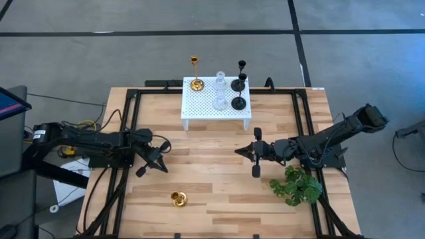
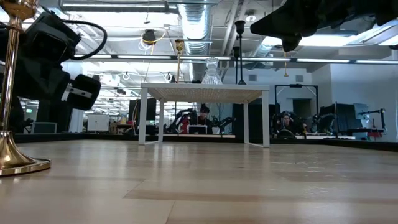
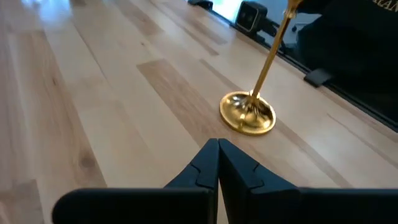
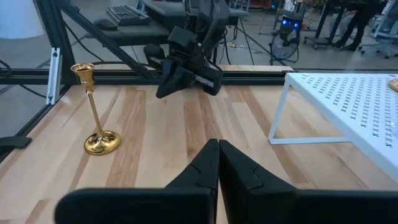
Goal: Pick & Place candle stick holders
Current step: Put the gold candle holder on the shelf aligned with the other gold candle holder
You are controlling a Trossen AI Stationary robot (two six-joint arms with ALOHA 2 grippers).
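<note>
Near the worktop's [image 1: 219,199] front edge stands a tall gold holder [image 1: 178,198], alone; five other holders sit on the white platform [image 1: 199,106] by the rear edge. Both end effectors, left [image 1: 159,158] and right [image 1: 244,151], hover empty, fingers together. The left should likely part its fingers, descend, and grip the stem low.

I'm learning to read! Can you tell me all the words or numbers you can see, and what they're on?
No text here can be read.
Pale marks on the dark casing in the left wrist view: cut off by the picture's edge, unreadable.
Screen beside the table: colours only, no words to make out.
Screens in the room behind: too small to read.
</note>
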